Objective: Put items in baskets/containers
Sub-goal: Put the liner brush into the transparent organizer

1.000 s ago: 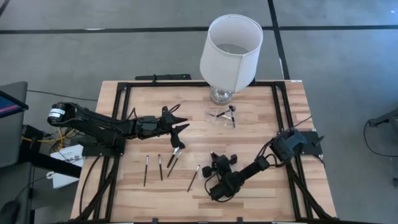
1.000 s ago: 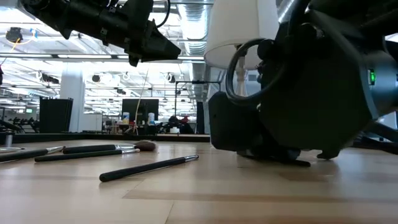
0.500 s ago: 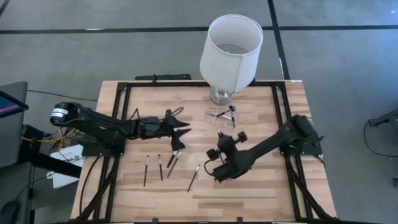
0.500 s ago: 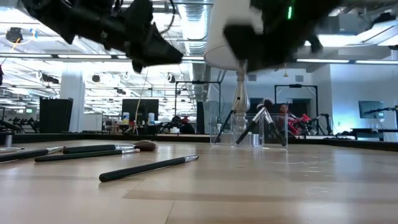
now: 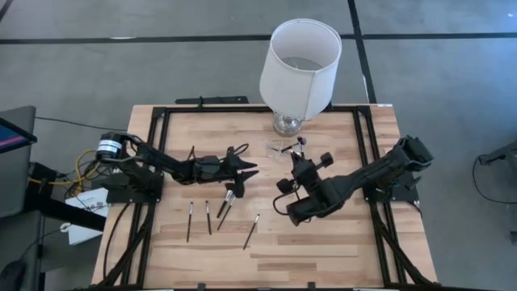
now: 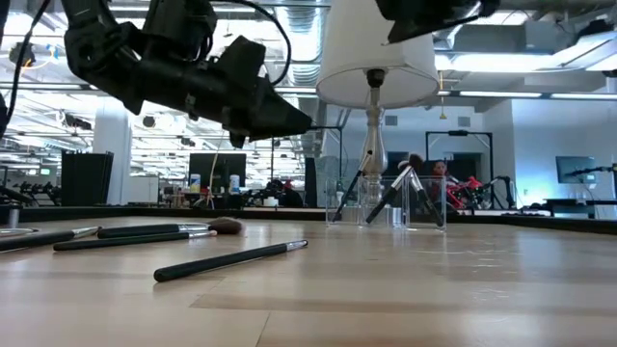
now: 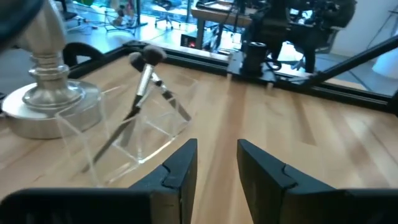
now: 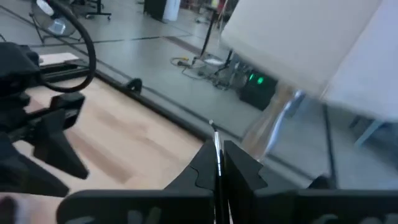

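Note:
The clear tray (image 5: 283, 149) sits by the lamp base at the far middle of the table, with a few dark brushes (image 7: 142, 87) leaning in it; the low view also shows the tray (image 6: 388, 204). Several brushes (image 5: 220, 212) lie flat on the wood nearer the front, seen low as brushes (image 6: 229, 258). My left gripper (image 5: 247, 170) hovers open above the table, left of the tray, and its own view shows the left gripper (image 7: 216, 163) facing the tray. My right gripper (image 5: 300, 162) is raised just in front of the tray, shut on a thin brush (image 8: 215, 140). My right gripper (image 8: 217, 169) pinches a thin dark brush handle (image 8: 217, 157) between its two fingers. The brush runs along the fingers and sticks out past their tips toward the lamp. It is lifted clear of the table. How far back it reaches is hidden by the fingers.
A tall lamp with a white shade (image 5: 300, 58) on a glass base (image 5: 288, 124) stands at the far edge, right behind the tray. Black frame rails (image 5: 363, 145) run along the table's sides. Bare wood lies in front of the right arm (image 5: 339, 242).
My right arm rose from the table's near middle and swung toward the far edge, bringing its gripper in front of the tray. My left gripper shifted toward the table's right, closer to the tray. The brushes on the table kept their places.

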You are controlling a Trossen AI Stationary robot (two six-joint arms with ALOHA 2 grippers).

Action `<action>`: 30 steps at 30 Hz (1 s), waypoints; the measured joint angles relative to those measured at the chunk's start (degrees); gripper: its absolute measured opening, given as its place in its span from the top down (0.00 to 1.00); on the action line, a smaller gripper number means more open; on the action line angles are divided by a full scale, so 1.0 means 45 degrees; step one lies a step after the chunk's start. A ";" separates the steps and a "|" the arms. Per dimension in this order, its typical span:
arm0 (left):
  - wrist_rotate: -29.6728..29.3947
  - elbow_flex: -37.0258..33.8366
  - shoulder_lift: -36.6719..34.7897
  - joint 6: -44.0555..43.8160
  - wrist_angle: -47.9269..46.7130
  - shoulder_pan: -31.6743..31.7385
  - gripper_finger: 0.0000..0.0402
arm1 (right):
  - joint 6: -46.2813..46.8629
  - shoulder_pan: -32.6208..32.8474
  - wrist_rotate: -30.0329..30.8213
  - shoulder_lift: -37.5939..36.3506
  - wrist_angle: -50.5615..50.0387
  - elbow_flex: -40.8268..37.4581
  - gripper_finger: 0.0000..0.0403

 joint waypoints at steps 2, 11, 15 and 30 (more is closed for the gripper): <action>0.0002 0.0000 -0.0021 0.0005 0.0056 0.0158 0.72 | -0.0594 -0.0006 0.0498 -0.0184 -0.0004 0.0000 0.99; 0.0014 0.0008 -0.0921 0.0079 0.0155 0.0697 0.72 | -0.1553 0.0033 0.0764 -0.1048 -0.0673 0.0024 0.99; -0.0003 0.0010 -0.1282 0.0160 0.0094 0.0776 0.72 | -0.1890 0.0143 0.0851 -0.1927 -0.0606 0.0024 0.99; -0.0042 0.0010 -0.1477 0.0732 0.0143 0.1356 0.72 | 0.3917 0.0741 0.2731 -0.4208 -0.0225 -0.5846 0.99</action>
